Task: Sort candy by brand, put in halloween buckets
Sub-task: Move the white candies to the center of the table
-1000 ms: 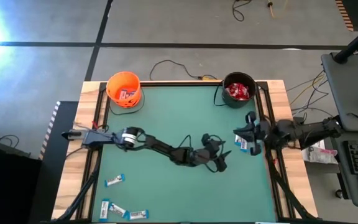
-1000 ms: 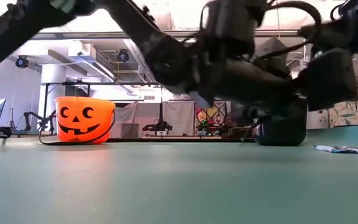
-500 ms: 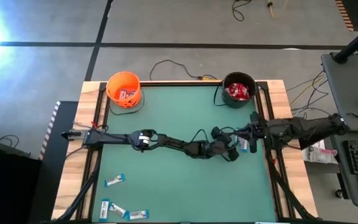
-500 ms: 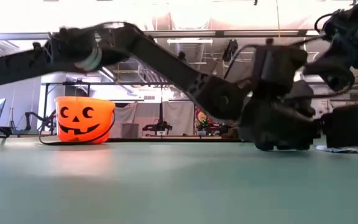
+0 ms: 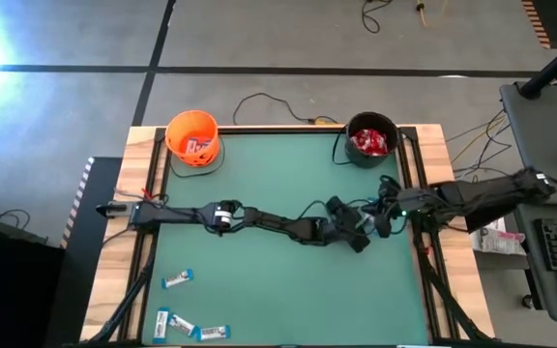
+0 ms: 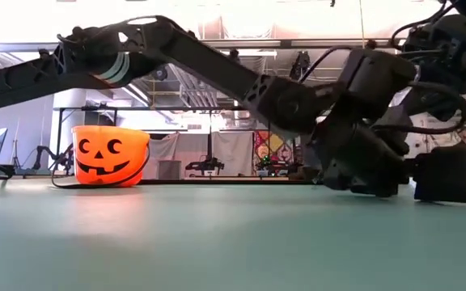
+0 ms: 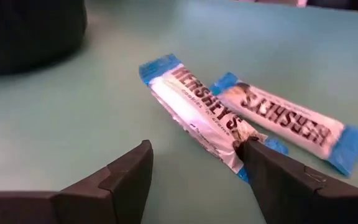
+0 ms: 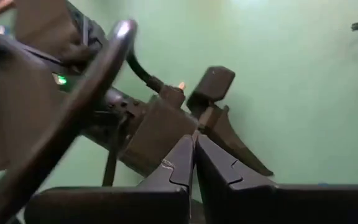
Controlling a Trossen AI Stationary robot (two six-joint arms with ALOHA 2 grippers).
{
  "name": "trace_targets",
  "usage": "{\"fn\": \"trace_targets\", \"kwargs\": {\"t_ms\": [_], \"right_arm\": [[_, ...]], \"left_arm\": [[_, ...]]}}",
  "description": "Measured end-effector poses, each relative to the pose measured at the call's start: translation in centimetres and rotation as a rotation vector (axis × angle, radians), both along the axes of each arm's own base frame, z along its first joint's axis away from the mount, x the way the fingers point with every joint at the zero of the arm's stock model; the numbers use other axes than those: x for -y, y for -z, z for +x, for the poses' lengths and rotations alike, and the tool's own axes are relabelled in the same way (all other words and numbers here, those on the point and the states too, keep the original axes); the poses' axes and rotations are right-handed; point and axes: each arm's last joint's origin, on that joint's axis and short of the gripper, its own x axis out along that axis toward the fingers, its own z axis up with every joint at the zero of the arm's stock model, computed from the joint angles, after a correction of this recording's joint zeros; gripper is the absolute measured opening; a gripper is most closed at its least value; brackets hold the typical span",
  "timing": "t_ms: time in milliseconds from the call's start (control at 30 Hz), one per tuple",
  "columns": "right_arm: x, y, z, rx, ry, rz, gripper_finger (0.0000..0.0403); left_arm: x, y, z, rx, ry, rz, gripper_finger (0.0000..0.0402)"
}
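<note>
**Left gripper spread over two blue-and-white bars near the black bucket**

The left gripper (image 7: 194, 171) stands part open and holds nothing; one finger (image 7: 284, 180) touches the end of the nearer blue-and-white bar (image 7: 197, 112), which lies flat on the green table (image 5: 259, 184) with a second bar (image 7: 284, 118) just beside it. The left arm (image 5: 259, 224) reaches long and low across the table toward the black bucket (image 5: 370, 138), which is full of red packets (image 5: 372, 143). The right gripper (image 8: 194, 155) is closed and empty, close against the left one. Well apart from the black bucket sits the orange bucket (image 5: 192, 138). More bars (image 5: 188, 324) lie farthest from it.
</note>
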Motion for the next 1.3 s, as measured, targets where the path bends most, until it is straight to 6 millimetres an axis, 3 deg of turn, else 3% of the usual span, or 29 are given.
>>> {"fn": "trace_targets", "kwargs": {"t_ms": [200,300,500,700,933,1133,1300], "right_arm": [[-0.4,-0.7,0.7,-0.116,-0.02,0.1,0.0009],[-0.4,-0.4,0.7,-0.205,0.05,0.148,0.0009],[-0.5,1.6,0.6,-0.405,0.155,0.237,0.0009],[-0.8,3.5,1.3,-0.588,0.195,0.257,0.0009],[-0.9,5.9,2.5,-0.759,0.213,0.184,0.0009],[-1.3,6.9,5.6,-0.615,0.125,0.167,0.0009],[-2.1,6.5,10.0,-0.359,-0.045,0.146,0.0009]], "left_arm": [[1.1,-0.9,-1.5,-0.195,-0.06,-0.03,0.0233],[2.5,-2.5,-3.1,-0.339,-0.116,0.032,0.0233],[5.3,-5.9,-8.1,-0.646,-0.244,0.151,0.0233],[7.3,-8.0,-13.3,-0.935,-0.382,0.086,0.0233],[11.1,-8.0,-15.2,-1.064,-0.231,0.052,0.0233],[12.0,-7.6,-17.0,-1.138,-0.22,0.062,0.0232],[12.0,-8.4,-18.2,-1.087,-0.265,0.04,0.0233]]}}
